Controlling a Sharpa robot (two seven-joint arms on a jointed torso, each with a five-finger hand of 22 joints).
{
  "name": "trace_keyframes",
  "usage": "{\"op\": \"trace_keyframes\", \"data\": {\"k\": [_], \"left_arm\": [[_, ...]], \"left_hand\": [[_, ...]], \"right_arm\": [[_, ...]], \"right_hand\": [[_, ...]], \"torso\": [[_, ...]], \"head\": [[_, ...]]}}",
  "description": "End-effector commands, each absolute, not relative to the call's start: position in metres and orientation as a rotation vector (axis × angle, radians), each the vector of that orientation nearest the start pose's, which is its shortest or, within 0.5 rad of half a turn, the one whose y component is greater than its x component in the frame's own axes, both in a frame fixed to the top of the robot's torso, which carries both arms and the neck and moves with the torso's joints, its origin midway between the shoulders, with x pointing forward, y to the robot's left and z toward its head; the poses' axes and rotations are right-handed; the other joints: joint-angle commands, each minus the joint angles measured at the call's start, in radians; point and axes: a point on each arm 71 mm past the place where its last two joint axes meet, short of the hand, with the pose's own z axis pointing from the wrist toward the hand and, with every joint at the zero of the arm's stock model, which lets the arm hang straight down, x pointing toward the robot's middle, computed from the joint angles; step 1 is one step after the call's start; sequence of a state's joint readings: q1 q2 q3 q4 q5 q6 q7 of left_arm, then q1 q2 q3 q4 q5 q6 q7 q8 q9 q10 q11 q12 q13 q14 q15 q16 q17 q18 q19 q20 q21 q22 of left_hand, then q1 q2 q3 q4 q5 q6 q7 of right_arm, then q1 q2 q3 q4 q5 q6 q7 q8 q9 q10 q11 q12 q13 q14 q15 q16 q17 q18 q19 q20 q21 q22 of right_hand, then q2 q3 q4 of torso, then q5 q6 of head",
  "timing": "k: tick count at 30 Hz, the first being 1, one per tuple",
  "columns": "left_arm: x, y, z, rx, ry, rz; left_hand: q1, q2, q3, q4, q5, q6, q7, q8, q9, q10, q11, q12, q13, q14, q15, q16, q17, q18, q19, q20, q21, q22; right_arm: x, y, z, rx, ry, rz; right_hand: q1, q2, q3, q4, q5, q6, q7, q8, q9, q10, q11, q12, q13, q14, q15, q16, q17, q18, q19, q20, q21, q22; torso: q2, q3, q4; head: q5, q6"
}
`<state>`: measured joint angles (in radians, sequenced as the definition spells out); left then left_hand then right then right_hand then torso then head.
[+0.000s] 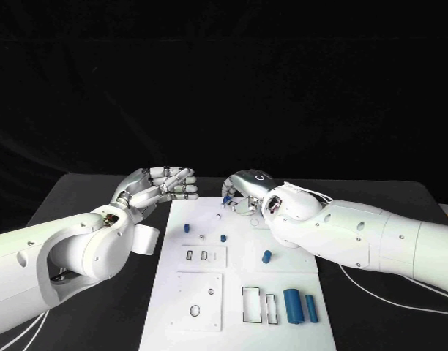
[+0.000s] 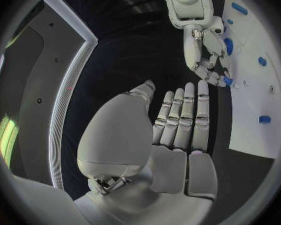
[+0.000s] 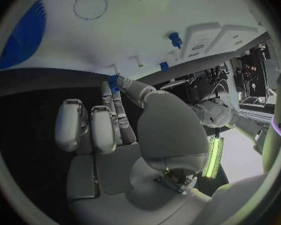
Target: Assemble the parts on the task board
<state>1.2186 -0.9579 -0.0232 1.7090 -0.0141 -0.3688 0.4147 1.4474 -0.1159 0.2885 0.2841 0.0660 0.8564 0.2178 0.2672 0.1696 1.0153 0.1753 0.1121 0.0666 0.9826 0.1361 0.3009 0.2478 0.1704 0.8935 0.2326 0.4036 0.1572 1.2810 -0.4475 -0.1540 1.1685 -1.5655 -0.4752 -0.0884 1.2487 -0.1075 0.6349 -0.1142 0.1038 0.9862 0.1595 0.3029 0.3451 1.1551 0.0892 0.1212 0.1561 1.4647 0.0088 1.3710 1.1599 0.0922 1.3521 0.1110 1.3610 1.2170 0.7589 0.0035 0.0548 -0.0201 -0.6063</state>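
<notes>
Left hand [image 1: 161,187] up off the table at the board's far-left corner, fingers straight and side by side, holding nothing | board [image 1: 187,292] centre table, blue pegs [image 1: 223,237] standing on it, two blue cylinders [image 1: 291,306] lying near its front-right | right hand [image 1: 247,191] at board's far edge, fingertips pinching a small blue part [image 3: 113,81]

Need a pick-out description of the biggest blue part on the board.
Start at the white task board in the middle of the table and go to its near right corner. Two blue cylinders lie side by side; the large blue cylinder is the thicker, left one.
</notes>
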Motion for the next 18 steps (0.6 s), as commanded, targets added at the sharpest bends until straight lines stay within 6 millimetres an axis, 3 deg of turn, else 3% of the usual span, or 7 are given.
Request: {"op": "trace_keyframes", "data": {"k": [1,18], "left_arm": [[0.4587,0.2097,-0.1445,-1.051,1.376,-1.621],[0.4603,0.2102,-0.1405,-1.044,1.369,-1.621]], "left_hand": [[-0.008,0.001,0.005,0.004,-0.006,-0.004,0.02,-0.006,-0.001,-0.001,0.007,-0.004,0.001,-0.008,-0.001,-0.006,0.001,0.011,0.005,0.002,0.005,0.0],[-0.009,0.001,0.005,0.003,-0.006,-0.004,0.021,-0.006,-0.001,-0.001,0.007,-0.005,0.001,-0.01,0.0,-0.008,0.002,0.011,0.004,0.002,0.004,0.0]], "right_arm": [[0.5369,-0.0893,-0.1853,-0.343,1.471,0.626],[0.5355,-0.0823,-0.1911,-0.362,1.509,0.636]], "right_hand": [[-0.011,-0.004,0.003,0.0,0.007,-0.008,0.0,-0.002,0.001,-0.005,0.004,-0.002,0.0,0.033,0.003,0.007,0.0,-0.016,0.004,0.004,0.003,0.0],[-0.017,-0.009,0.002,0.002,0.006,-0.012,0.001,-0.003,0.004,-0.006,0.005,-0.003,0.0,0.032,0.004,0.006,-0.003,-0.016,0.002,0.006,0.002,-0.001]], "torso": [[0.002,-0.0006,0.0004],[0.002,0.0004,-0.0022]], "head": [[0.001,-0.002],[0.006,-0.012]]}}
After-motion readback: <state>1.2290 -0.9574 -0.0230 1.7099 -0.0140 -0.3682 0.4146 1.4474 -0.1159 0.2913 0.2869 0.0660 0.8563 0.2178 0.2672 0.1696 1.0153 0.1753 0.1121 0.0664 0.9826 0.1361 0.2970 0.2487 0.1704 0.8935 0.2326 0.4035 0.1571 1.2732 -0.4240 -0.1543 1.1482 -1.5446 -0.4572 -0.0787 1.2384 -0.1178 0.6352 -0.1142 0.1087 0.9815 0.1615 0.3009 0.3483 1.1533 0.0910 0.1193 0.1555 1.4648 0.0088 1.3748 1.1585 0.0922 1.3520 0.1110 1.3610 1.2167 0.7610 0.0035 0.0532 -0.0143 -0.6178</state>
